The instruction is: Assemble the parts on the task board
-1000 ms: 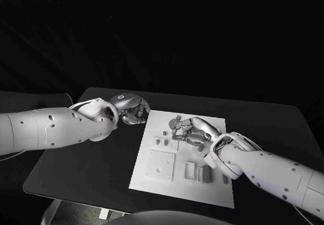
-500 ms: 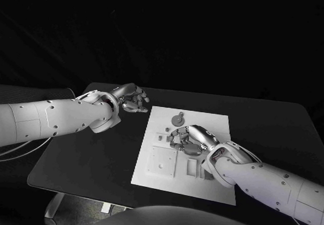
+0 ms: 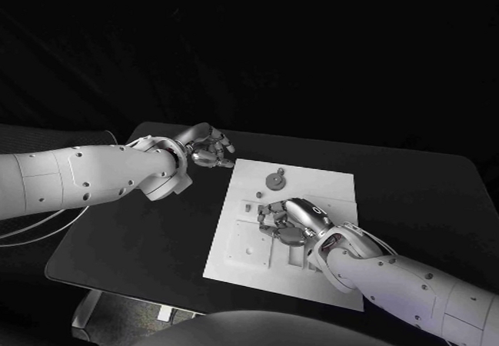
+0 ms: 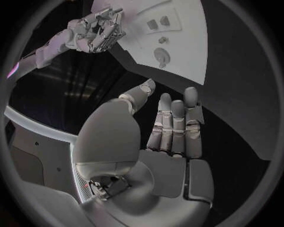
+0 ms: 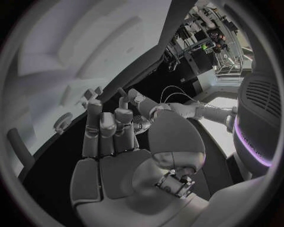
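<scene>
The white rectangular task board [image 3: 300, 279] lies mid-desk on the black desk [image 3: 136, 237]. Right hand [image 3: 290, 219] hovers low over its middle, fingers partly closed, probably grasping a small part; left hand [image 3: 207, 149] waits released off its far-left corner. Small grey parts [image 3: 274, 179] lie loose, so assembly looks barely begun.

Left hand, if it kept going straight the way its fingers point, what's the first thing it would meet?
Probably the task board. In the left wrist view the left hand is open, its fingers aimed at the board's edge near a round part. The height above the table is unclear.
</scene>
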